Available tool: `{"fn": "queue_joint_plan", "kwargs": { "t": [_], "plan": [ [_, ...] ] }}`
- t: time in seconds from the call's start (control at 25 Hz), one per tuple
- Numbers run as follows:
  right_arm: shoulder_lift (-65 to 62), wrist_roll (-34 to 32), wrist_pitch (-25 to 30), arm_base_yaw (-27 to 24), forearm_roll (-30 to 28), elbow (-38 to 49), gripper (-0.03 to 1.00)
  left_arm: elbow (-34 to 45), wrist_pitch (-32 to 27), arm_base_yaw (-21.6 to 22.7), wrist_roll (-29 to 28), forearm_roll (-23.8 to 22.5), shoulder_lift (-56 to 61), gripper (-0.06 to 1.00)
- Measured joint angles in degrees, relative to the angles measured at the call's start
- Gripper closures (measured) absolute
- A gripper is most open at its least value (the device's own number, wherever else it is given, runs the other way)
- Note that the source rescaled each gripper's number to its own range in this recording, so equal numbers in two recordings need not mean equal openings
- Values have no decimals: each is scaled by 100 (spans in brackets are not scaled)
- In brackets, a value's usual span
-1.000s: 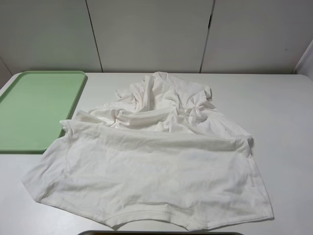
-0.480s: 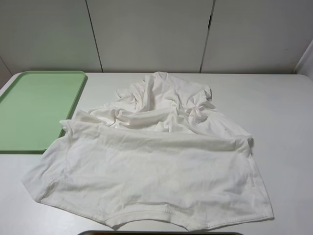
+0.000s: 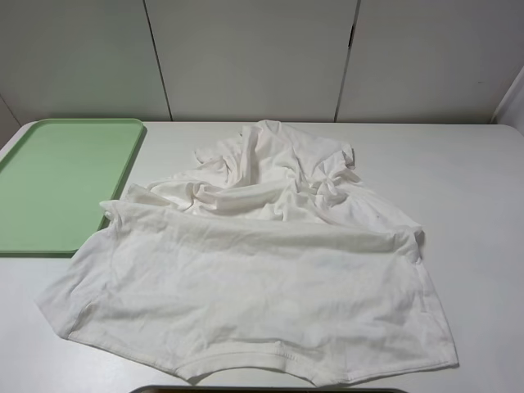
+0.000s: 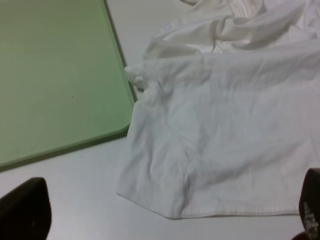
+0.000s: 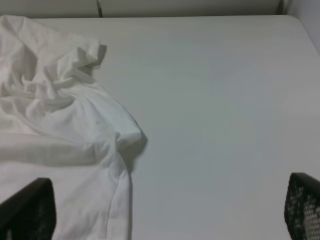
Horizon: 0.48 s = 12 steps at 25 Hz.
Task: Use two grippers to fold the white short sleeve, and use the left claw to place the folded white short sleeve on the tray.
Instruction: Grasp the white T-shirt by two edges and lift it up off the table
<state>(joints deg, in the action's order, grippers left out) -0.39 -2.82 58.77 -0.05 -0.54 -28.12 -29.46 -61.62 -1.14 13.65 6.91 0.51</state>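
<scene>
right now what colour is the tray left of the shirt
Light green, plain with no pattern. The tray shows best in the exterior high view.

White table (image 3: 483, 205) before pale wall panels (image 3: 254, 57) with dark seams

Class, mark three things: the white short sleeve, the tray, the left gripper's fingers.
white short sleeve (image 3: 246, 286): exterior high view, its flat near panel.
tray (image 3: 57, 180): exterior high view, bare green floor.
left gripper's fingers (image 4: 22, 212): left wrist view, the finger nearer the tray.
</scene>
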Motion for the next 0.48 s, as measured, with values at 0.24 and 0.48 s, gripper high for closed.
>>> {"fn": "queue_joint_plan", "kwargs": {
  "t": [0.24,0.48],
  "plan": [
    [0,0,0,0,0,0,-3,0,0,0,0,0,0,-5],
    [0,0,0,0,0,0,-3,0,5,0,0,0,0,-5]
  ]
}}
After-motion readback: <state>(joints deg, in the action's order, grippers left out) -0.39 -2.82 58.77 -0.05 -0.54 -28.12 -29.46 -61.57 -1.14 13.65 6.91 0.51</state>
